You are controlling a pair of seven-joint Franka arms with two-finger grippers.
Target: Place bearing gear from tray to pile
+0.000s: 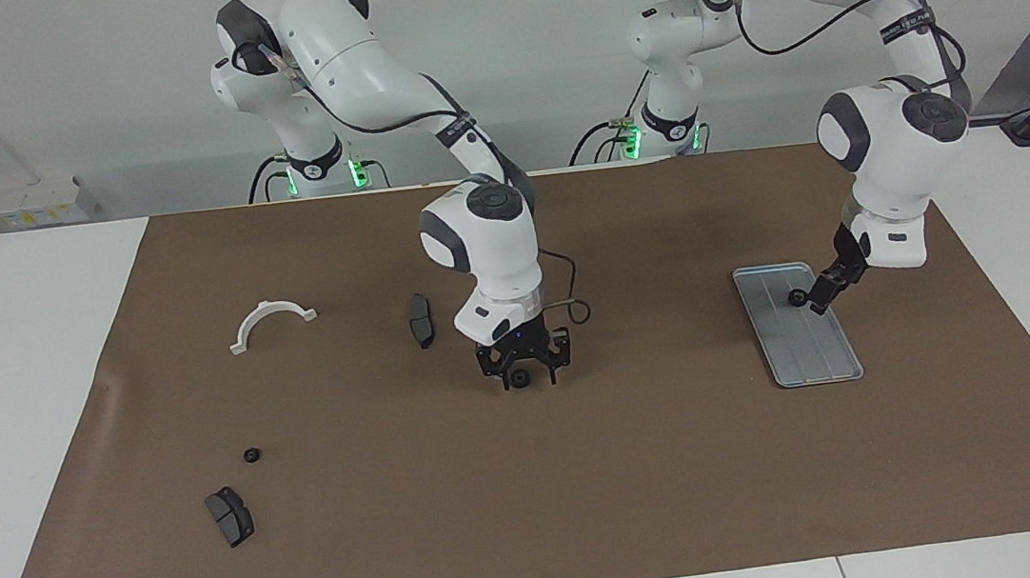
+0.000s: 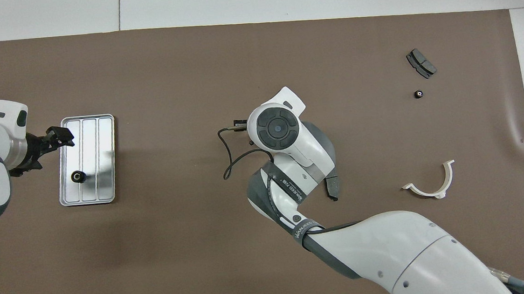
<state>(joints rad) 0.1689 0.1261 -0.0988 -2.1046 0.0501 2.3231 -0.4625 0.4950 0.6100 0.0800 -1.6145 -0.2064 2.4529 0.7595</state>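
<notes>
The silver-grey ridged tray (image 1: pixel 818 348) lies toward the left arm's end of the table and holds one small black gear (image 1: pixel 797 298), also seen in the overhead view (image 2: pixel 77 176) on the tray (image 2: pixel 104 168). My left gripper (image 1: pixel 822 300) hangs over the tray's edge beside that gear, apart from it (image 2: pixel 62 136). My right gripper (image 1: pixel 524 374) is low over the middle of the mat, fingers spread, with a second black gear (image 1: pixel 519 380) between the fingertips. The pile is one gear (image 1: pixel 251 455) and a squat brake pad (image 1: pixel 230 516) toward the right arm's end.
A slim curved dark pad (image 1: pixel 421 320) lies beside the right gripper, nearer to the robots. A white half-ring bracket (image 1: pixel 271 319) lies toward the right arm's end. In the overhead view the right arm's wrist (image 2: pixel 277 129) hides its gripper and the gear.
</notes>
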